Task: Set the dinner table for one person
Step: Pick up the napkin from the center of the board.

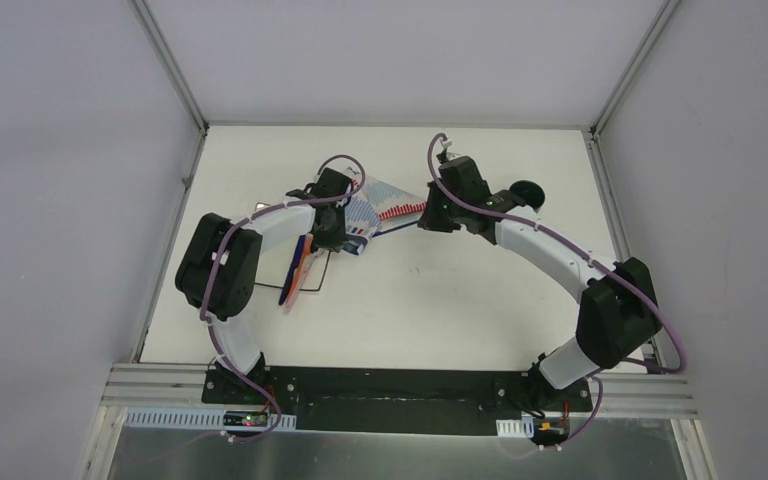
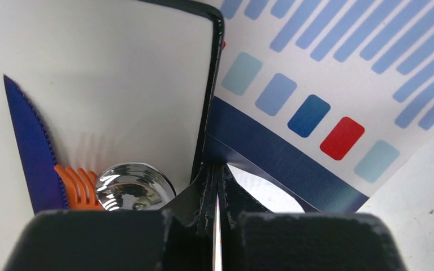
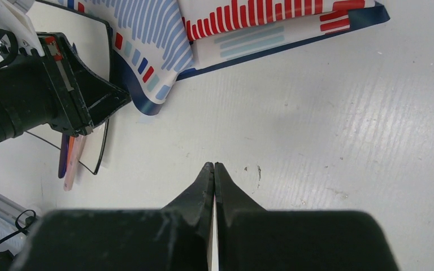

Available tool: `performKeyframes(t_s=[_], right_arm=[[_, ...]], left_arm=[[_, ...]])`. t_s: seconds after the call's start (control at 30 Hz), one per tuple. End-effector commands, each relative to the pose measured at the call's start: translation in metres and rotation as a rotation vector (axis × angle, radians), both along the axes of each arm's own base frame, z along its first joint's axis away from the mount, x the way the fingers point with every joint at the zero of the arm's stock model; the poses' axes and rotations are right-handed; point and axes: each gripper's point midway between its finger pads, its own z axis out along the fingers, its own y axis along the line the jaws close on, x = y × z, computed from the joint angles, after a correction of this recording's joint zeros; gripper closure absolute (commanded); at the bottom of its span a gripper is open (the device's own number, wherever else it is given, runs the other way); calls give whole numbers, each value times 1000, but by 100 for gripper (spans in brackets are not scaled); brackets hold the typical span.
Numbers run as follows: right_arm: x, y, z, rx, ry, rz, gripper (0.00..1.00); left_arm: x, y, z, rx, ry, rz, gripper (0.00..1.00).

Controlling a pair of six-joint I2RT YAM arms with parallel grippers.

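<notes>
The dinner table is spread beneath both arms, with 1 striped cloth rumpled beside 1 plate, its hem met by the fully closed left gripper, a pinch being unconfirmed, probably for spreading, while the right gripper is held closed and empty above a bare patch.

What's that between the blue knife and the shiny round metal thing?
An orange fork, tines beside the blue knife; the left wrist view shows it.

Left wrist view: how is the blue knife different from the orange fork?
The blue plastic knife has one long, pointed, saw-edged blade; the orange plastic fork shows several short prongs. The knife lies left of the fork. Both rest on the white square plate.
</notes>
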Motion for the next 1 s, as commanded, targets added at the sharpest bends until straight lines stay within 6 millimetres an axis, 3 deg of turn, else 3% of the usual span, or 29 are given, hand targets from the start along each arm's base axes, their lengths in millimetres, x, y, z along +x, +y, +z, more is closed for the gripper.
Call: performKeyframes(t_s=[0.0,0.47,0.77,0.97], right_arm=[[4,10,4,38,-16,9,100],[4,15,-7,43,7,22,100],[5,20,-10,54,14,31,100],[5,26,-10,55,13,40,100]], left_arm=[[4,26,9,62,-34,36,100],[8,34,13,52,-39,49,100],[-4,23,42,-13,-98,47,100],[-18,-1,62,-4,-147,-3,100]])
